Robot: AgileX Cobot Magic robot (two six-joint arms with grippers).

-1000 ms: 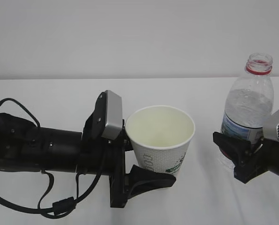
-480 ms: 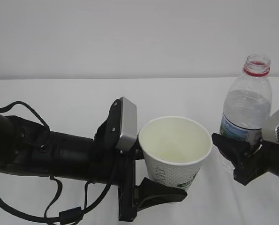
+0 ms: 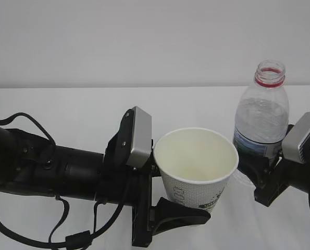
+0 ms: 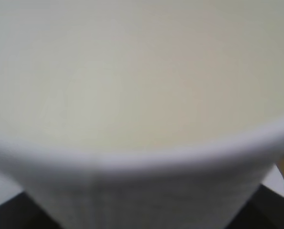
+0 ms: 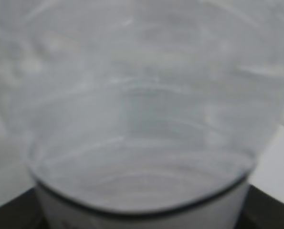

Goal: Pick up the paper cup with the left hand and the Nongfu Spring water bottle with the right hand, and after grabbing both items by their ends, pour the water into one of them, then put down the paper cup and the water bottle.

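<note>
1. The left gripper [image 3: 183, 200] clasps the small white tapered paper cup [image 3: 195, 167] near its base, fingers spread to the cup's width.
2. The cup tilts slightly, its mouth open and its inside pale.
3. The right gripper [image 3: 259, 177] grips the clear ribbed plastic bottle [image 3: 261, 122] with the red neck ring at its lower body.
4. The uncapped bottle stands just beside the cup, above the white table [image 3: 66, 112].

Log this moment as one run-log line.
phase: pre-pour | left gripper: shut on white paper cup, upright, looks empty | right gripper: shut on clear uncapped plastic water bottle, upright beside cup | pouring: not started
</note>
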